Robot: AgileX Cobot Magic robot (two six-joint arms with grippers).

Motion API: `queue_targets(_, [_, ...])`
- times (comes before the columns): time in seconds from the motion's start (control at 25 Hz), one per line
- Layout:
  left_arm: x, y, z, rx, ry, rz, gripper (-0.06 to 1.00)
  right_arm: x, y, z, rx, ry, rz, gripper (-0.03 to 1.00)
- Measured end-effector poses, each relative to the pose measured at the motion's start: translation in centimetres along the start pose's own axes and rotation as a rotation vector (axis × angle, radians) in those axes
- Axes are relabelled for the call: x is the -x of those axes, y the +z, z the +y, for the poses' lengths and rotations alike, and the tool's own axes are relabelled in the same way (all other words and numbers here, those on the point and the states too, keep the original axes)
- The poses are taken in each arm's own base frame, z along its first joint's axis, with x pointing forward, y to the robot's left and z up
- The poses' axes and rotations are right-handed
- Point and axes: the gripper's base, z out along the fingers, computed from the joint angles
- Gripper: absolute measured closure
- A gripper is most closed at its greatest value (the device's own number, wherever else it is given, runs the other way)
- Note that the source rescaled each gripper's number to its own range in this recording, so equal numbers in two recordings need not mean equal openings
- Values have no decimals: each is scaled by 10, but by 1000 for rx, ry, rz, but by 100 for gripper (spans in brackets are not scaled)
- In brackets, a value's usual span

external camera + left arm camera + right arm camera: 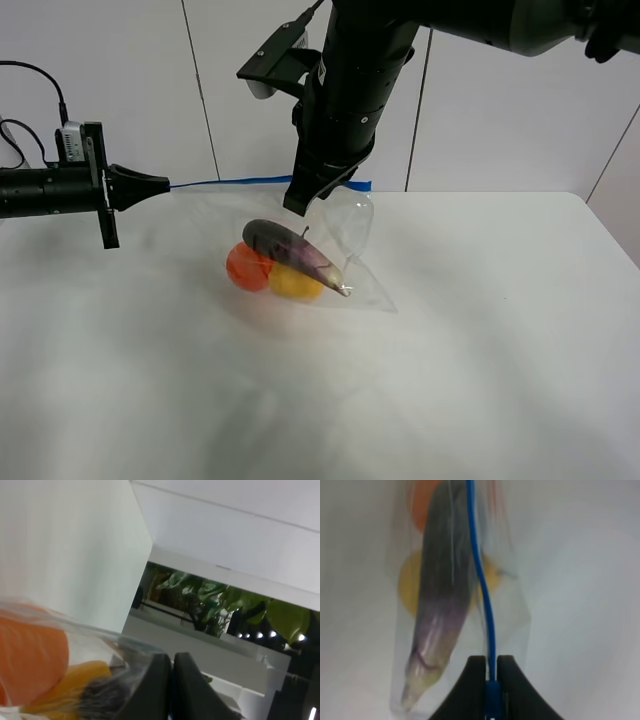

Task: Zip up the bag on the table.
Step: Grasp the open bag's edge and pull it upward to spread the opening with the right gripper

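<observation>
The clear bag (345,232) is held up over the white table (480,350), with its lower part resting on it. Inside are a purple eggplant (290,252), an orange fruit (246,267) and a yellow fruit (296,284). Its blue zipper strip (230,182) is stretched level along the top. My left gripper (163,184) is shut on the strip's left end; in the left wrist view (172,672) the fingers pinch clear plastic. My right gripper (298,203) comes down from above. In the right wrist view (491,677) it is shut on the blue strip (482,580), with the eggplant (442,590) beyond it.
A white panelled wall (480,120) stands behind the table. A cable and a small white box (66,141) sit on the left arm. The table's right edge (612,235) is near the frame's side. Plants (215,600) show far off in the left wrist view.
</observation>
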Motion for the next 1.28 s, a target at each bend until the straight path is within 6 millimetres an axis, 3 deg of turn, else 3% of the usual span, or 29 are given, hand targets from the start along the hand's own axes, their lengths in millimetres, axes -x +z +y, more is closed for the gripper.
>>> queue_targets(0.24, [9, -14, -1, -30, -17, -44, 94, -1, 0, -1, 0, 11, 2, 97])
queue_targets(0.52, [16, -26, -2, -71, -22, -84, 94, -11, 4, -20, -7, 77, 14, 97])
queue_targets(1.28, [13, -26, -1, -54, -5, -59, 94, -13, 4, -22, 3, 90, 20, 97])
